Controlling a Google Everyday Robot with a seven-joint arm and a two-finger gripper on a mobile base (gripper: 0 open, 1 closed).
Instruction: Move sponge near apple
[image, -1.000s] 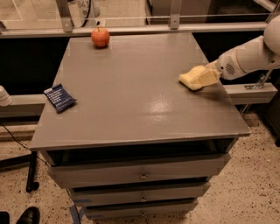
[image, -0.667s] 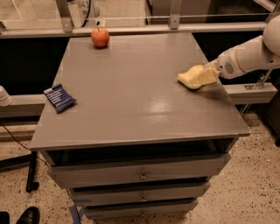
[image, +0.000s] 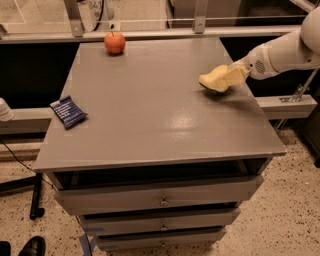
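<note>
The pale yellow sponge is at the right side of the grey table top, raised slightly with a shadow under it. My gripper reaches in from the right on a white arm and is shut on the sponge's right end. The red-orange apple sits at the far left corner of the table top, well away from the sponge.
A dark blue packet lies near the table's left edge. The table is a cabinet with several drawers at the front. A rail with metal posts runs behind the table. A black shoe is on the floor at the lower left.
My gripper has moved a little to the left and away from the front with the sponge, which now sits slightly above the table top.
</note>
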